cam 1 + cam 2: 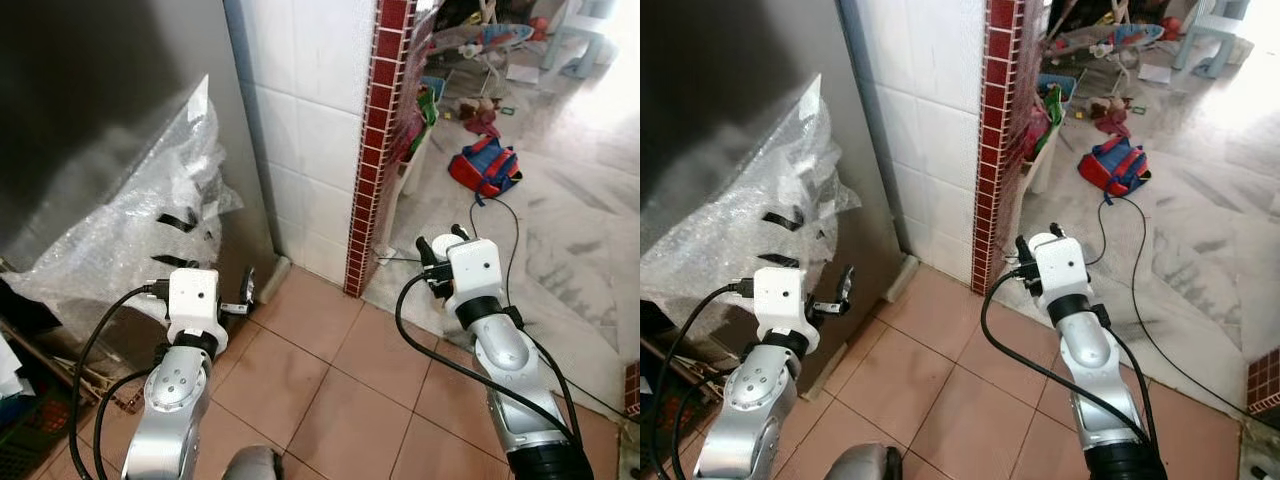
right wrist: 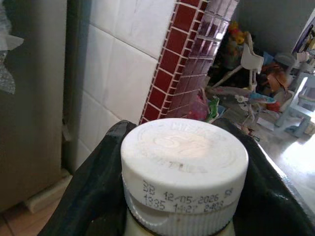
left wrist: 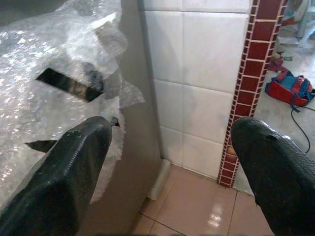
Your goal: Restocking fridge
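Observation:
The grey fridge (image 1: 100, 100) stands at my left with its door closed and bubble wrap (image 1: 130, 220) taped over its lower side. My left gripper (image 3: 172, 142) is open and holds nothing, raised just beside the fridge's corner (image 1: 245, 290). To the right, over the floor, my right gripper (image 1: 440, 245) is shut on a bottle with a white screw cap (image 2: 184, 162). Printed date codes run around the cap's rim. The bottle's body is hidden between the fingers (image 2: 93, 191).
A white tiled wall (image 1: 310, 120) ends in a red tiled column (image 1: 375, 140) right of the fridge. Beyond it, a red and blue bag (image 1: 485, 165), toys and a black cable (image 1: 510, 240) lie on the marble floor. Terracotta tiles (image 1: 330, 380) are underfoot.

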Robot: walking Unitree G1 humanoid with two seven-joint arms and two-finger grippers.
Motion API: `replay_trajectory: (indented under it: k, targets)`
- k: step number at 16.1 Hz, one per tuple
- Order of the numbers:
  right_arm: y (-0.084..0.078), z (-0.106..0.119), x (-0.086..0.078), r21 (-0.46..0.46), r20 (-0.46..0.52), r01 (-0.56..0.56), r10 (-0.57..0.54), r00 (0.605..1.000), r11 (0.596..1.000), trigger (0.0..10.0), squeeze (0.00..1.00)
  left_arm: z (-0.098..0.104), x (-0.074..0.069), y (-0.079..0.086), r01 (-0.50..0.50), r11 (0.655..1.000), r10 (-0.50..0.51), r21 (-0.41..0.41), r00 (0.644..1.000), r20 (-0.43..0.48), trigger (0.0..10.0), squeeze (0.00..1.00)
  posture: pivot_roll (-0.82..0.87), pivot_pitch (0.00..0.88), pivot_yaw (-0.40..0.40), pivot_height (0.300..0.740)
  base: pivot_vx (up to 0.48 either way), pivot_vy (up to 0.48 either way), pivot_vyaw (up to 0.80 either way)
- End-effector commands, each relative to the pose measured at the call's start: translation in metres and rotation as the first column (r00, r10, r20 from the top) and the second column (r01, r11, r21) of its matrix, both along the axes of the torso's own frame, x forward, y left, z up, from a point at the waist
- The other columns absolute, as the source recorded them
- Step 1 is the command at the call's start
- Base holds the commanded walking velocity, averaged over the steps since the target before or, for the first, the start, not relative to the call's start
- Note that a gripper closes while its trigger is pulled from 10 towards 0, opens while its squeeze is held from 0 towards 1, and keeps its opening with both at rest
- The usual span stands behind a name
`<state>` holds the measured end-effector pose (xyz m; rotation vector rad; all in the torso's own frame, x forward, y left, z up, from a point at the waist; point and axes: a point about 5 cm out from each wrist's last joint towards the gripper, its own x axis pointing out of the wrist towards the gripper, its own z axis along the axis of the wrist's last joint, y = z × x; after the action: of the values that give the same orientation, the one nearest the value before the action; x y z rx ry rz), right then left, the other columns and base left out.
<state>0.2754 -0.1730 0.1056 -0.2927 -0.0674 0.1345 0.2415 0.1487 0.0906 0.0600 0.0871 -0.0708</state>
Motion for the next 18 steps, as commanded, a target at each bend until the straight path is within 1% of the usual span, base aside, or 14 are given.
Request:
replay_trajectory:
  k: [1,4,7,8,9,14,18]
  targets:
    - [0.0054,0.0111,0.0046,0.005,0.051,-0.009,0.009,0.999,1.000,10.0,0.00,0.0044,0.0015,0.0054,-0.008,1.000,0.008,0.007,1.000,0.011,10.0,0.00,0.07,0.013,-0.004,0.740,0.000,0.480,0.00]
    - [0.0058,0.0096,0.0063,0.007,0.051,-0.007,0.007,0.999,1.000,10.0,0.00,0.0047,0.0030,0.0044,-0.001,1.000,0.001,0.009,1.000,0.009,10.0,0.00,0.07,0.008,-0.005,0.740,0.000,0.480,0.00]
    - [0.0079,0.0076,0.0088,0.039,0.030,-0.003,0.002,1.000,0.999,10.0,0.00,0.0051,0.0046,0.0040,0.004,1.000,-0.004,0.012,1.000,0.009,10.0,0.00,0.08,0.005,-0.006,0.740,0.000,0.477,0.00]
    - [0.0085,0.0055,0.0096,0.055,0.018,0.006,-0.007,1.000,0.998,10.0,0.00,0.0053,0.0041,0.0035,0.003,1.000,-0.003,0.012,1.000,0.009,10.0,0.00,0.08,0.004,-0.006,0.740,0.000,0.480,-0.48]
    - [0.0093,0.0055,0.0100,0.051,0.021,0.003,-0.004,1.000,0.999,10.0,0.00,0.0055,0.0036,0.0034,0.003,1.000,-0.003,0.013,1.000,0.009,10.0,0.00,0.09,0.002,-0.006,0.740,0.000,0.480,-0.46]
    - [0.0102,0.0055,0.0124,0.040,0.025,-0.003,0.002,1.000,0.999,10.0,0.00,0.0052,0.0039,0.0033,0.002,1.000,-0.002,0.012,1.000,0.005,10.0,0.00,0.08,0.000,-0.010,0.740,0.000,0.478,0.00]
    - [0.0098,0.0041,0.0135,0.038,0.017,-0.002,0.002,1.000,0.999,10.0,0.00,0.0047,0.0036,0.0029,-0.003,1.000,0.003,0.017,1.000,0.004,10.0,0.00,0.08,0.003,-0.014,0.740,0.000,0.478,-0.54]
